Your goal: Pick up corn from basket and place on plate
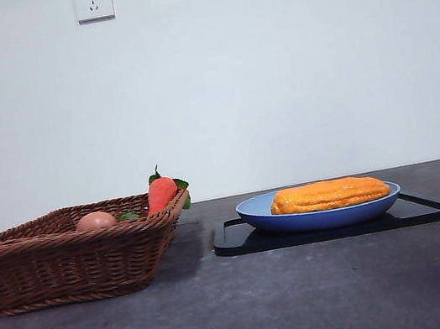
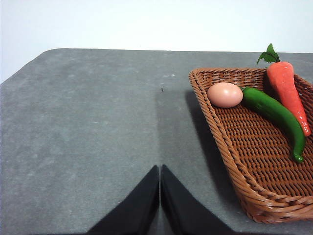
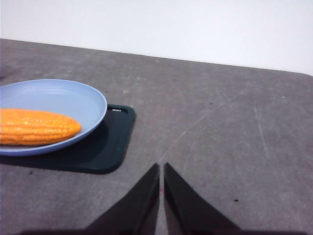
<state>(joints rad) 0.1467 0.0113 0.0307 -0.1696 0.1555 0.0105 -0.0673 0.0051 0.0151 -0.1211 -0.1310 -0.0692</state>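
Both grippers wait with jaws pressed together, holding nothing: the left gripper (image 2: 160, 196) over bare table near the basket (image 2: 230, 147), the right gripper (image 3: 161, 196) just right of the plate (image 3: 93, 100). The corn (image 1: 329, 194) already lies flat on the plate, which sits on a black tray (image 1: 242, 241). The corn looks stiff, light and ridged, unlikely to slip; its middle, across the width, would be the place to grip.

One long yellow-orange ridged corn cob (image 1: 329, 194), one round blue plate (image 1: 255, 209), one flat black rectangular tray (image 1: 233, 240), one brown woven wicker basket (image 1: 59, 265), one red-orange carrot (image 2: 289, 94), one tan egg (image 2: 225, 94), one green pepper (image 2: 275, 115), two black grippers (image 2: 160, 182) (image 3: 161, 182).
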